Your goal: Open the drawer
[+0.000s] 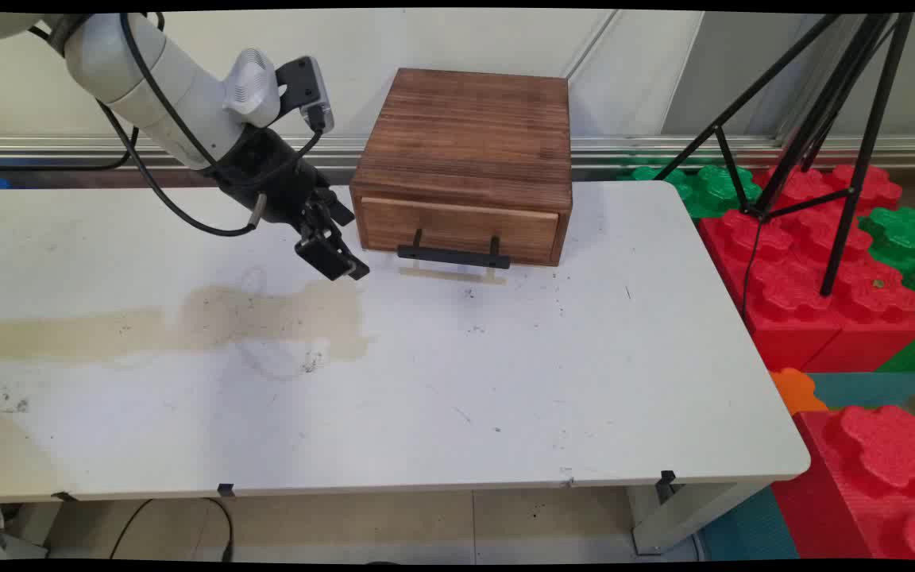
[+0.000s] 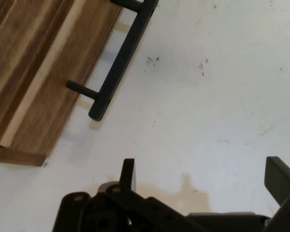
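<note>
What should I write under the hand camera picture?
Open gripper above the white table, near the wooden drawer box's black handle.

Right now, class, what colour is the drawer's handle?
Black; the handle shows best in the hand view.

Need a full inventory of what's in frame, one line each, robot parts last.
wooden drawer box: 1, brown, far middle of the table against the wall, drawer shut
drawer handle: 1, black bar, on the drawer front, just above the tabletop
table: 1, white, with the arm's beige shadow left of centre
foam blocks: several, red, green, one orange, on the floor right of the table
tripod: 1, black, standing over the blocks at right
arm: 1, white with black cables, from upper left
pincer: 1, black, open, empty, low over the table left of the handle
</note>
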Available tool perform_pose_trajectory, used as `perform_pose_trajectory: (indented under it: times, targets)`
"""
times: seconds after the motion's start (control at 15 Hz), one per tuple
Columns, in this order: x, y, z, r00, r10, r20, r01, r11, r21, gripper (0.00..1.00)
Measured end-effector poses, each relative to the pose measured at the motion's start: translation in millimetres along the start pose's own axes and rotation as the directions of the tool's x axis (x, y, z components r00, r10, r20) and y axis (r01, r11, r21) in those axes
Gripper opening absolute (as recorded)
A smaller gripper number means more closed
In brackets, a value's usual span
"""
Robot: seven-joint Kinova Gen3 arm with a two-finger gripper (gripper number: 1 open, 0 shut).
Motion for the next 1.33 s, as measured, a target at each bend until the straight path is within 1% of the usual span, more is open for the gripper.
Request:
perform_pose_trajectory:
  times: [0.27, 0.67, 0.93, 1.33]
  targets:
    - [3, 0, 1, 1.0, -0.004, -0.011, 0.004, 1.0, 0.0, 1.0]
    - [15, -2, 7, 0.999, 0.002, -0.035, -0.001, 1.0, 0.006, 1.0]
    - [23, -7, 15, 0.999, 0.013, -0.046, -0.013, 1.0, 0.013, 1.0]
    - [36, -16, 36, 0.998, 0.043, -0.05, -0.042, 0.999, 0.019, 1.0]
